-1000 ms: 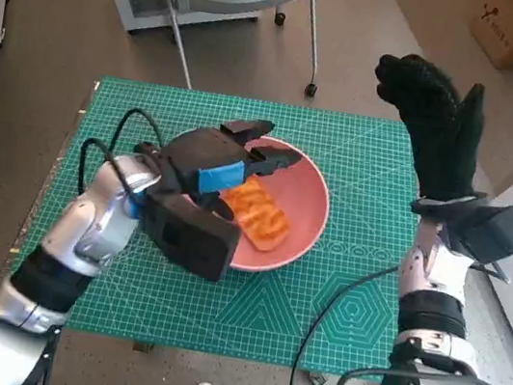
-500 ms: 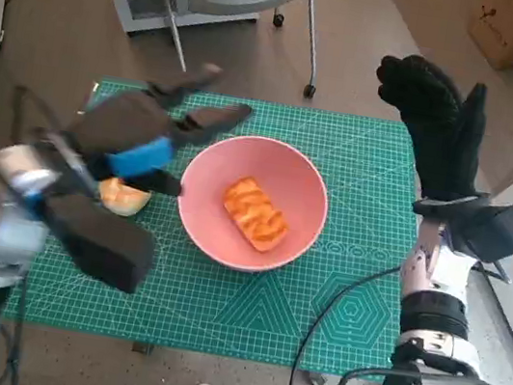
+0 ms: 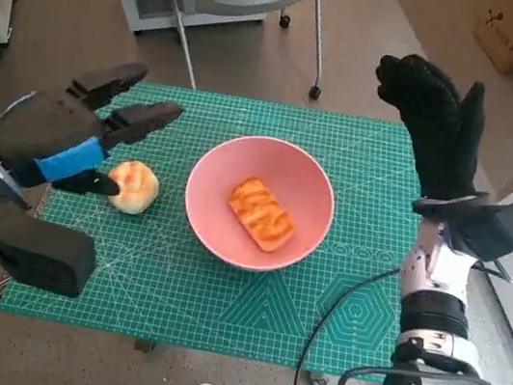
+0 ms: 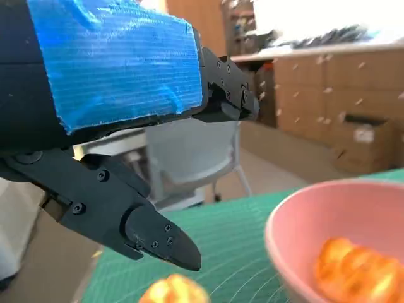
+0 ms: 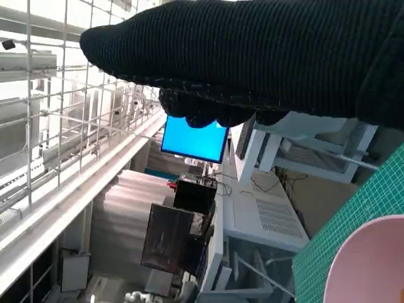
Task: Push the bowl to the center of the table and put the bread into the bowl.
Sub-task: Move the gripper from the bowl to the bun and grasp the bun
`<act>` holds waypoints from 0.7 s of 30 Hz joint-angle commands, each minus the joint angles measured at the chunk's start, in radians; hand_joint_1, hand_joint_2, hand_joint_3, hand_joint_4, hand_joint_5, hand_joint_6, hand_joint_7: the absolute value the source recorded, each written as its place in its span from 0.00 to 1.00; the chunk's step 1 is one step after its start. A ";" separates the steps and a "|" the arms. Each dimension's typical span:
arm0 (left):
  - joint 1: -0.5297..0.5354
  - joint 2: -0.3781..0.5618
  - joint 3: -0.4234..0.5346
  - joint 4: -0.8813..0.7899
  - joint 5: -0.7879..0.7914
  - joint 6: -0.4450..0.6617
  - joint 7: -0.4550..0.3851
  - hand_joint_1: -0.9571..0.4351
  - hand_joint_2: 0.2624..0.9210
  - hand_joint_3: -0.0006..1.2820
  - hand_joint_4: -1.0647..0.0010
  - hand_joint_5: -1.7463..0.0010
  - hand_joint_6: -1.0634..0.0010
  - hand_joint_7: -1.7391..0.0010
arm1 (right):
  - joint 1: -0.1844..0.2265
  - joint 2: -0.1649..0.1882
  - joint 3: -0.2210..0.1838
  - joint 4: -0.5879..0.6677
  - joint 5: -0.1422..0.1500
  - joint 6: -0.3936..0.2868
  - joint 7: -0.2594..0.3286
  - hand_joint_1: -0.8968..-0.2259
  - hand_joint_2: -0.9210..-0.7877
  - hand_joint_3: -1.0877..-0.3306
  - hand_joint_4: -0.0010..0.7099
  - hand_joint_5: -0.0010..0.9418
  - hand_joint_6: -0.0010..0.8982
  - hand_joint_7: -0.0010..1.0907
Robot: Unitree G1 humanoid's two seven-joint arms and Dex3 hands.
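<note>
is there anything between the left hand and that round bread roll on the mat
Nothing visible. The left hand hovers just beside the round bread roll, its fingers spread above the mat. The pink bowl, already holding another bread piece, sits past the roll.

The left hand (image 4: 120, 120) occupies the upper left of the frame. Blue tape (image 4: 120, 60) covers its back. Its black fingers (image 4: 136, 221) are spread apart and hold nothing. One finger extends over a round, golden bread roll (image 4: 173, 291), which is cut off at the frame edge; contact between them cannot be determined.

The roll rests on a green cutting mat (image 4: 227, 252) marked with a pale grid. A pink bowl (image 4: 297, 221) stands on the mat near the roll, separated from it by bare mat. Inside the bowl lies an orange, ridged piece of bread (image 4: 353, 271).

Beyond the mat stands a pale chair (image 4: 189, 164). Wooden cabinets (image 4: 334, 107) appear blurred in the background.
</note>
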State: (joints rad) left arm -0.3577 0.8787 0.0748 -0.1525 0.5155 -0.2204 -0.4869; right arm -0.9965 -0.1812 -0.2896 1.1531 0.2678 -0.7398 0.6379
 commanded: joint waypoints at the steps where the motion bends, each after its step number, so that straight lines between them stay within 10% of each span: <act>1: 0.025 0.016 0.001 0.023 -0.008 -0.006 0.001 0.34 0.69 0.00 0.85 1.00 0.65 1.00 | 0.001 0.002 0.007 0.020 -0.015 0.010 -0.010 0.38 0.00 0.56 0.27 0.00 0.38 0.00; 21: -0.030 -0.044 -0.117 0.196 0.039 0.031 0.048 0.38 0.68 0.00 0.85 1.00 0.65 1.00 | -0.007 -0.006 0.003 0.026 0.002 0.030 0.021 0.35 0.00 0.56 0.28 0.00 0.39 0.00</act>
State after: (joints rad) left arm -0.3564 0.8471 -0.0181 0.0053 0.5346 -0.1889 -0.4615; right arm -1.0094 -0.1825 -0.2837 1.1670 0.2700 -0.7288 0.6454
